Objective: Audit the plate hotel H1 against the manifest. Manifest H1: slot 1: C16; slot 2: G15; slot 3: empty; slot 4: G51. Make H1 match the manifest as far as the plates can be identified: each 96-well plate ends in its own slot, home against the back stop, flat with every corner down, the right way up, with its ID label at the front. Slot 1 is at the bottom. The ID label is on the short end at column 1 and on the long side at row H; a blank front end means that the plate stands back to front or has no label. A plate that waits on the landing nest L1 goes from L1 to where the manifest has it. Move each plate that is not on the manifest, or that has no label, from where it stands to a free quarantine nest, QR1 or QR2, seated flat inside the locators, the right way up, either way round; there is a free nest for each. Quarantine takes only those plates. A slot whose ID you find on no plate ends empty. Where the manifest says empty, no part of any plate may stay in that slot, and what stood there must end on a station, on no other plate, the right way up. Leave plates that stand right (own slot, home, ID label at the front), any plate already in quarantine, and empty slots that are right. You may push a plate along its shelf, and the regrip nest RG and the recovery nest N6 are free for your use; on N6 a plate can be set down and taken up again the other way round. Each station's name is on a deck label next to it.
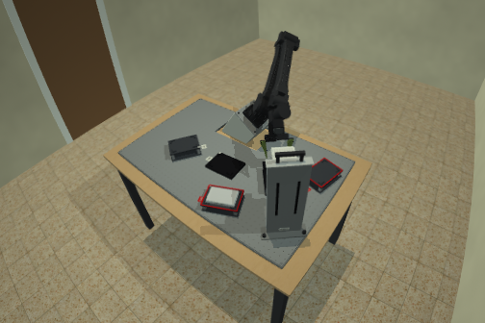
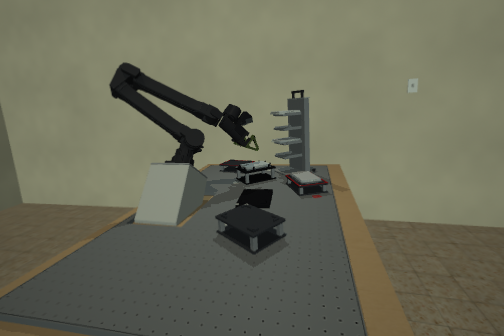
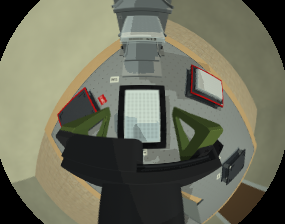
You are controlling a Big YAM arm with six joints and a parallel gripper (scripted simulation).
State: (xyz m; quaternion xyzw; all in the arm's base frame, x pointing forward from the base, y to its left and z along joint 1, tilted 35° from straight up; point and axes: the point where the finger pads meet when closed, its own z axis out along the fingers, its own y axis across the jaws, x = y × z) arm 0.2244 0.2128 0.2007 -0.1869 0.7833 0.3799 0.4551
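My gripper (image 2: 248,142) is open and empty. It hangs above a white 96-well plate (image 2: 255,165) that lies on the landing nest in front of the plate hotel (image 2: 296,133). In the wrist view the plate (image 3: 141,112) lies below and between my green fingers, apart from them. In the top view the gripper (image 1: 276,143) is just behind the hotel (image 1: 286,195), over the plate (image 1: 284,150). The hotel's shelves (image 3: 142,30) face me; I cannot tell which slots hold plates or read any labels.
A red-framed quarantine nest (image 1: 222,198) holds a white plate; it also shows in the exterior view (image 2: 306,178). The other red nest (image 1: 325,171) is bare. A flat black nest (image 1: 225,165) and a raised black nest (image 1: 184,146) stand further off. The arm's grey base block (image 2: 170,193) is left.
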